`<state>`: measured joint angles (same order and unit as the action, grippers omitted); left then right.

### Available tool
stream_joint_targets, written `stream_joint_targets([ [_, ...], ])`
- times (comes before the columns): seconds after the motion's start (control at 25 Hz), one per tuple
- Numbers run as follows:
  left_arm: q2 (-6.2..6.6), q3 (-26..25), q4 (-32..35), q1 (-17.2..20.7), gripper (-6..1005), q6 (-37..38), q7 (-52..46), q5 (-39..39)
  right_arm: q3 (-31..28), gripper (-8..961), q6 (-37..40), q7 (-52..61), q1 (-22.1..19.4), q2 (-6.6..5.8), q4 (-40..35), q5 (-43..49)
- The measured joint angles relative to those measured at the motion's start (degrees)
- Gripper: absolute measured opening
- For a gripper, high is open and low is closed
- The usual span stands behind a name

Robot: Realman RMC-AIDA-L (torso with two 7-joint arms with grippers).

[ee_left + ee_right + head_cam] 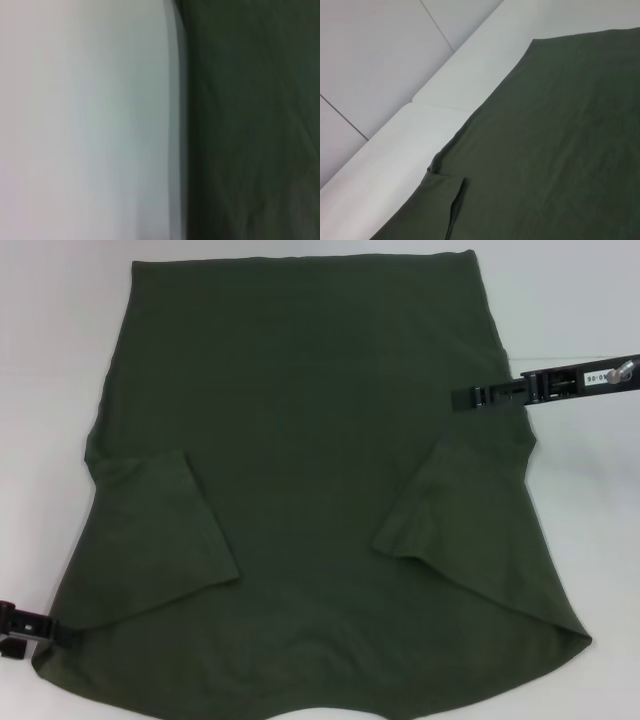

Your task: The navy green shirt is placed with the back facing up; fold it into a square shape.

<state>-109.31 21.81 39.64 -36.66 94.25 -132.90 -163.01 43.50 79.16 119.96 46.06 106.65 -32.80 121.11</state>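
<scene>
While spread flat and plain side up across the white table [60,340], navy green shirt [310,440] with hem at the far side, neckline at the near edge, and both sleeves lying turned inward over the body: left-side sleeve [160,530] and right-side sleeve [450,500].

Hazards, as judged from this layout:
- Slipping of a turned-in sleeve back outward during a lift of either side, owing to the soft knit and the loose, unpinned flaps.
- Pinching of one layer only at a doubled edge, leaving the lower layer behind and skewing the fold.
- Uneven travel of the two arms, placed at very different depths along the garment, dragging the cloth into a slanted rather than square outline.
- Sliding of the near hem-to-neck portion off the near table edge, being close to it already.

Position relative to the jaws:
- Right gripper [465,398] at the shirt's right side edge, above the right-side sleeve fold, tip over the fabric margin; no contact or grip on cloth; whether open or closed not determinable.
- Left gripper [55,633] at the near left corner, touching or just beside the shirt's edge; opening likewise impossible to tell. Left wrist view close over the boundary between cloth and table.
</scene>
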Motion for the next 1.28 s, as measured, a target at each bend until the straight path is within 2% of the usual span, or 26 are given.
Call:
stream_joint_targets([
  [1.28, -0.38, 0.27, -5.72, -1.72, 834, -0.49, 0.67, 0.60, 0.00, 838, -0.59, -0.60, 0.35, 0.05, 0.14, 0.00],
])
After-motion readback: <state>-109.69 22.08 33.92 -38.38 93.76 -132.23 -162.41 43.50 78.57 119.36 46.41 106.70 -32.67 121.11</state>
